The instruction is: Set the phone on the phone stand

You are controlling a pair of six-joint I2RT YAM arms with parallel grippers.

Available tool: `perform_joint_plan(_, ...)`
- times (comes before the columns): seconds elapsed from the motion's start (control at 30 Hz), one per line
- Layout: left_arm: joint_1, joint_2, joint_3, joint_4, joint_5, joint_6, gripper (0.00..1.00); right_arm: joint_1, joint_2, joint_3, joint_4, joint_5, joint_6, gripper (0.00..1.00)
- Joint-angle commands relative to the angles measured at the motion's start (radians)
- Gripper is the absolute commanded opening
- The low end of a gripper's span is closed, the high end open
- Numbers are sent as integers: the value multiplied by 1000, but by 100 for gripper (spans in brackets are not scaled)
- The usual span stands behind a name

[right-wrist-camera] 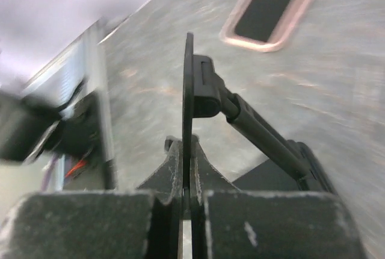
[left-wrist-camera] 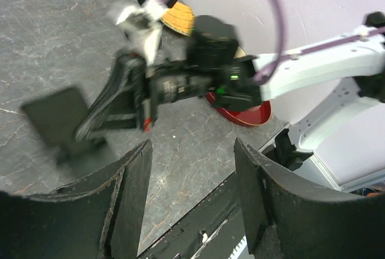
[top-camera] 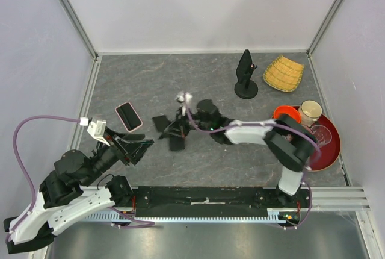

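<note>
Near the middle of the grey stone-patterned table, a little toward 9 o'clock, the black folding phone stand is held in the air. The right gripper carries it from the 3 o'clock side. In the right wrist view, the two jaws of this gripper are pressed together on a thin black plate of the stand, which is seen edge-on and upright between them. A hinged black arm goes from the plate down to the other parts of the stand, toward 4 o'clock in that view.

The smartphone in a pink case lies flat on the table at 9 o'clock, with its dark screen upward. It is apart from the stand and no gripper touches it. The right wrist view shows the phone at 1 o'clock, beyond the plate.

The left gripper hovers at about 8 o'clock of the table, just below the phone in the top view. Its black fingers stand apart with only bare table showing between them; nothing is held. This view looks toward the right gripper, which is blurred there.

A black upright holder on a round base stands at 1 o'clock, and a yellow woven tray lies just beside it at 2 o'clock. A round red tray at 3 o'clock carries a beige cup, an orange bowl and a clear glass.
</note>
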Motion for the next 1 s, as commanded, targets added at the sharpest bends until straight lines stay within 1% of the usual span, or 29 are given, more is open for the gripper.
perform_joint_plan(0.0,2,8,-24,64,31,44,63,-11,-364,-272,195,849,3,0)
perform_joint_plan(0.03,2,14,-25,68,32,45,63,-14,-407,-323,212,951,8,0)
perform_joint_plan(0.07,2,14,-27,69,40,48,63,-14,-447,-407,213,1183,26,0)
perform_joint_plan(0.1,2,15,-27,72,45,48,63,-20,-501,-443,252,1246,28,0)
perform_joint_plan(0.13,2,15,-29,75,46,50,63,-28,-524,-474,254,1337,34,0)
perform_joint_plan(0.2,2,14,-29,80,49,51,63,-47,-559,-537,274,1473,66,0)
perform_joint_plan(0.27,2,11,-29,81,52,54,63,-78,-573,-596,329,1511,63,0)
perform_joint_plan(0.3,2,8,-27,83,52,56,63,-81,-582,-621,413,1565,37,0)
perform_joint_plan(0.37,2,2,-22,81,55,57,63,-116,-592,-675,485,1596,8,0)
perform_joint_plan(0.4,2,-1,-21,80,55,57,63,-156,-595,-684,498,1610,15,0)
perform_joint_plan(0.5,2,-12,-24,78,51,56,63,-210,-586,-719,515,1651,69,0)
perform_joint_plan(0.53,2,-11,-25,80,48,56,63,-212,-577,-719,516,1707,93,0)
perform_joint_plan(0.57,2,-12,-27,80,48,56,63,-212,-541,-721,533,1723,97,0)
perform_joint_plan(0.6,2,-8,-30,84,48,56,63,-212,-520,-724,611,1743,98,0)
perform_joint_plan(0.7,2,8,-33,103,59,54,63,-210,-432,-736,703,1809,149,0)
perform_joint_plan(0.77,2,17,-32,112,75,54,63,-215,-380,-755,745,1771,195,0)
perform_joint_plan(0.8,2,20,-33,112,77,56,63,-221,-354,-770,866,1741,189,0)
perform_joint_plan(0.87,2,22,-36,120,85,54,63,-219,-273,-811,1026,1687,99,0)
perform_joint_plan(0.9,2,19,-39,121,85,53,63,-228,-256,-820,1121,1665,81,0)
perform_joint_plan(0.93,2,14,-41,123,85,53,63,-239,-245,-837,1136,1636,84,0)
perform_joint_plan(0.97,2,14,-42,126,86,51,63,-256,-236,-847,1147,1546,98,0)
